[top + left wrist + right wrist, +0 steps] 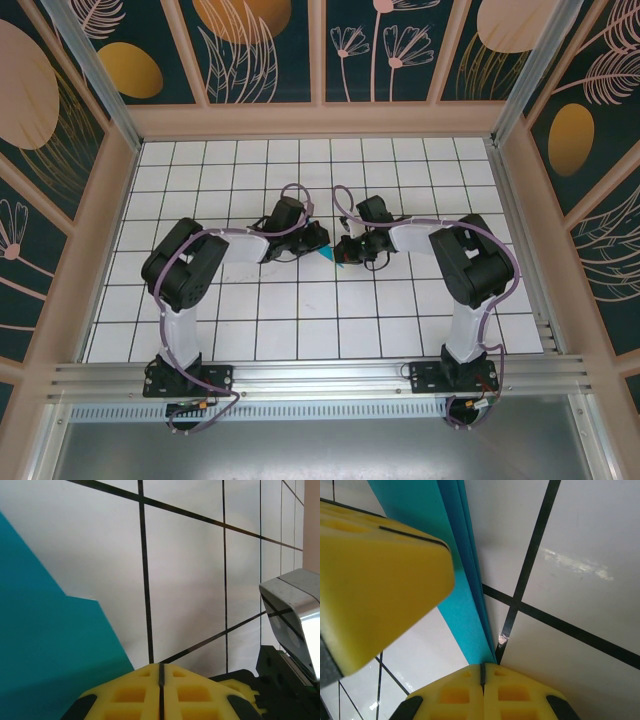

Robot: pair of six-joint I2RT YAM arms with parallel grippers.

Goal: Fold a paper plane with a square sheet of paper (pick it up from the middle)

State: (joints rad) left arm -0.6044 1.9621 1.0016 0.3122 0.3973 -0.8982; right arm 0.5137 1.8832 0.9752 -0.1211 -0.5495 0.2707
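Observation:
The cyan-blue paper is folded into a slim, layered strip, the paper plane. It lies low over the white tiles between both grippers. In the right wrist view the paper plane runs straight into the seam of my right gripper, which is shut on its end. In the same view the yellow fingers of the left gripper sit closed over the strip's far part. My left gripper is shut with nothing seen in its seam. The paper plane lies to its left and passes under its left finger. From above, the left gripper and right gripper nearly touch.
White tiled table with black grid lines, walled by wooden panels on three sides. The right arm's silver camera housing is close on the right of the left wrist view. Both arms bend inward over the table's middle.

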